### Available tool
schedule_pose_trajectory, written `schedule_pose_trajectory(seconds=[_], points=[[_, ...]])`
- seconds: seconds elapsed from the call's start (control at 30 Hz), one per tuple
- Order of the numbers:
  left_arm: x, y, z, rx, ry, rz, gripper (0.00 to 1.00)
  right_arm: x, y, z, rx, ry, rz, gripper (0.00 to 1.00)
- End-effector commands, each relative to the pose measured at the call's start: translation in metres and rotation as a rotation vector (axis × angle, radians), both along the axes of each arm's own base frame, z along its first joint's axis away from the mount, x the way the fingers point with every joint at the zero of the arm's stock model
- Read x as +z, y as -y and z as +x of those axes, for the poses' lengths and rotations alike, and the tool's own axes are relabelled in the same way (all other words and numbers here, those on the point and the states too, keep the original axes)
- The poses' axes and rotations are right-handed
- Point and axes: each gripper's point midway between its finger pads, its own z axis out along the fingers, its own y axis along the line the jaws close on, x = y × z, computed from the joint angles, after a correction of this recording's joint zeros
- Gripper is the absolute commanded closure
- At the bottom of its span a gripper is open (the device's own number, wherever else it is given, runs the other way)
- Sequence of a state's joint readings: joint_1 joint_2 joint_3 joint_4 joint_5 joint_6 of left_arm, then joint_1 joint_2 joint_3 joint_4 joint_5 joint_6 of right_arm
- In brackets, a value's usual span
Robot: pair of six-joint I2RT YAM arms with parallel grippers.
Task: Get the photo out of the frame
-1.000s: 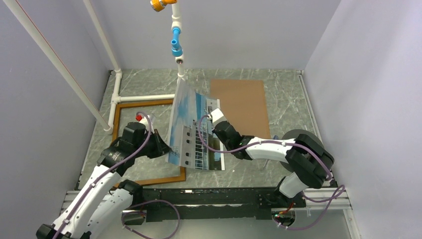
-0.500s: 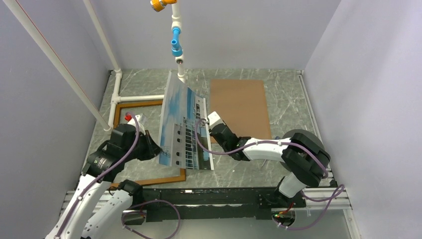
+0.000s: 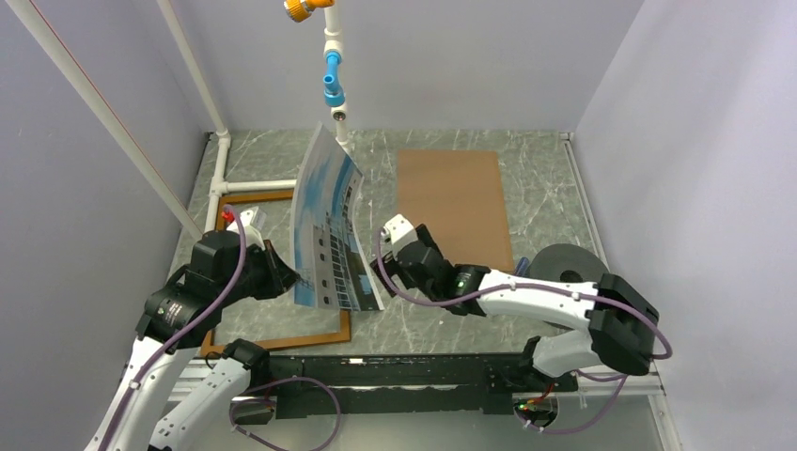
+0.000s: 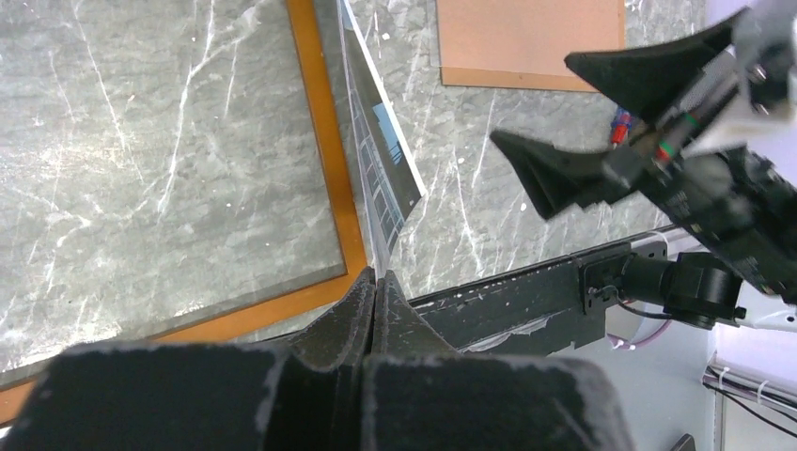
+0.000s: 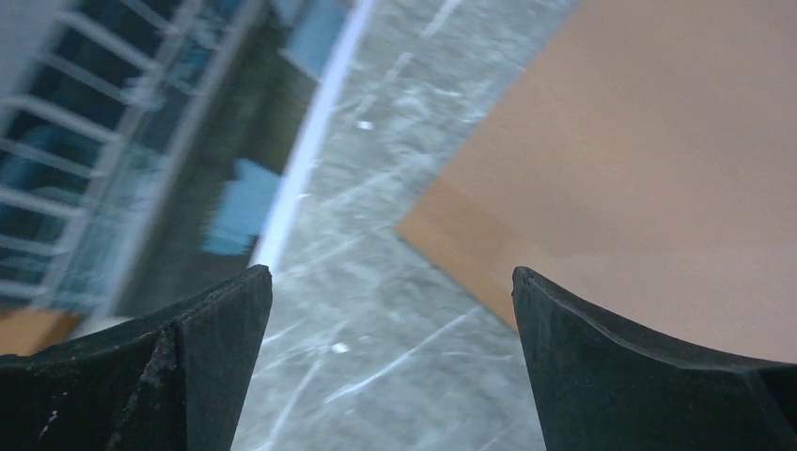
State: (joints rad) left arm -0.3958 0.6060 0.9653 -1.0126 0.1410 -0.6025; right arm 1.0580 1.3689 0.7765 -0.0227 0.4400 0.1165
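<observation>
The photo (image 3: 329,221), a print of a white building under blue sky, stands tilted on edge above the table. My left gripper (image 3: 291,279) is shut on its lower near edge. In the left wrist view the jaws (image 4: 376,279) pinch the thin sheet (image 4: 381,169). The reddish-brown frame (image 3: 282,338) lies flat on the table below and to the left, with marble showing through it (image 4: 329,178). My right gripper (image 3: 385,268) is open just right of the photo and apart from it. Nothing is between its fingers (image 5: 390,282). The photo (image 5: 141,141) sits to their left.
A plain brown backing board (image 3: 451,202) lies flat at the back right, also seen in the right wrist view (image 5: 639,169). White pipes (image 3: 221,178) run along the left and back. A hanging pipe with a blue fitting (image 3: 332,85) is behind the photo. A grey round object (image 3: 564,258) sits right.
My right gripper has let go of the photo's right edge, opened wide and drawn back. My left gripper has carried the photo leftward and tipped it more upright.
</observation>
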Motion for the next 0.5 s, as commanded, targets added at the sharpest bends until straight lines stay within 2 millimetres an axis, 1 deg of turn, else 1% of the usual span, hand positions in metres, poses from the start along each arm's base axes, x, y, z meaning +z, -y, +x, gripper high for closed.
schedule_pose_trajectory(seconds=[0.0, 0.17, 0.23, 0.27, 0.33, 0.37, 0.47], points=[[0.016, 0.0, 0.003, 0.002, 0.044, -0.011, 1.0, 0.036, -0.037, -0.047, 0.134, -0.047, 0.134, 0.0], [0.024, 0.004, 0.005, 0.005, 0.052, -0.043, 1.0, 0.078, -0.082, -0.117, 0.353, 0.03, 0.234, 0.0], [0.025, 0.006, 0.005, 0.005, 0.05, -0.057, 1.0, 0.094, -0.097, -0.138, 0.41, 0.08, 0.266, 0.0], [0.026, 0.007, 0.005, 0.004, 0.051, -0.066, 1.0, 0.096, -0.104, -0.146, 0.429, 0.102, 0.265, 0.0], [0.028, 0.009, 0.004, 0.0, 0.053, -0.084, 1.0, 0.096, -0.118, -0.152, 0.421, 0.15, 0.244, 0.0], [0.029, 0.01, 0.004, 0.0, 0.054, -0.093, 1.0, 0.094, -0.123, -0.151, 0.393, 0.185, 0.217, 0.0], [0.028, 0.012, 0.003, -0.005, 0.047, -0.104, 1.0, 0.09, -0.133, -0.134, 0.227, 0.298, 0.111, 0.02]])
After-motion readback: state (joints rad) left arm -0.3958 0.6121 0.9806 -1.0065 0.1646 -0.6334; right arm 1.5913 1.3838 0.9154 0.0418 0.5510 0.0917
